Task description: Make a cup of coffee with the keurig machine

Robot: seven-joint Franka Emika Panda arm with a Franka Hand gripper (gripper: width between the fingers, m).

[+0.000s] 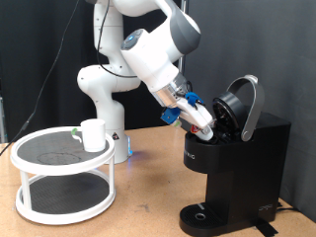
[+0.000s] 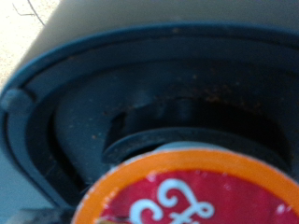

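Note:
The keurig machine stands at the exterior view's right with its rounded lid swung open. My gripper reaches down at a slant into the open top and is shut on a small white pod. In the wrist view the pod's red top with an orange rim sits close to the camera, just in front of the machine's dark round pod chamber. My fingers do not show in the wrist view. The cup, a white mug, stands on the top shelf of a rack at the exterior view's left, far from the gripper.
A white two-tier round rack stands on the wooden table at the exterior view's left. The robot's white base rises behind it. A black curtain backs the scene. The machine's round drip base holds nothing.

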